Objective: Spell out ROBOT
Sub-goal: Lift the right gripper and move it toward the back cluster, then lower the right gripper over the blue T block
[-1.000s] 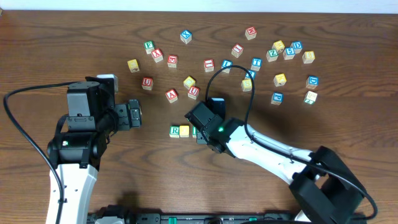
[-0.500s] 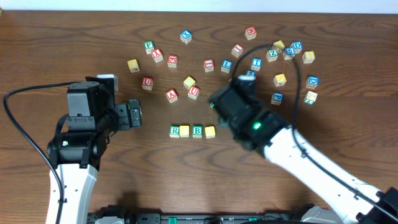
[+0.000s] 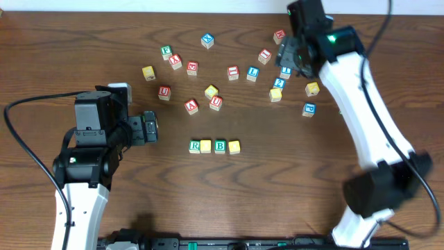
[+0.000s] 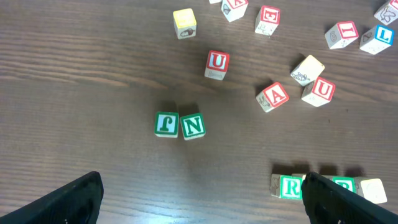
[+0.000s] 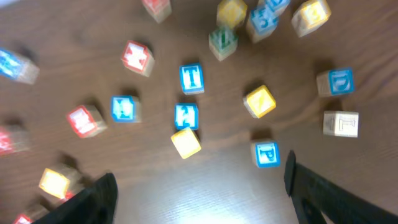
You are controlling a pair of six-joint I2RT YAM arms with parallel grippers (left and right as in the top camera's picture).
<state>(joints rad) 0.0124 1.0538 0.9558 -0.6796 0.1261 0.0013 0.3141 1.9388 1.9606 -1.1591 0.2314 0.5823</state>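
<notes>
My right hand (image 5: 199, 175) hangs over the far scatter of cubes, its two dark fingers spread wide with nothing between them. The wrist picture is blurred, but I can read the blue-lettered T cube (image 5: 191, 78) out ahead of the fingers. Another blue-lettered cube (image 5: 186, 116) sits just on the near side of it and a plain yellow block (image 5: 186, 142) sits nearer still, so both lie between the hand and the T. A blue P cube (image 5: 266, 154) and a red-lettered cube (image 5: 138, 57) stand off to either side. My left hand (image 4: 202, 180) is spread just as wide and holds nothing, high over the dark, strongly grained wooden surface (image 3: 69, 42). At its right finger the row begins. The green R cube (image 3: 195, 146), a yellow-faced cube (image 3: 206, 146), the green B cube (image 3: 220, 146) and a second yellow cube (image 3: 234, 146) stand side by side in a straight line near the middle of the surface, well apart from the T. In front of the left hand the green J cube (image 4: 166, 123) and N cube (image 4: 193, 126) stand touching, with a red U cube (image 4: 217, 64) beyond them. All are small square-edged blocks of pale wood with painted faces.
</notes>
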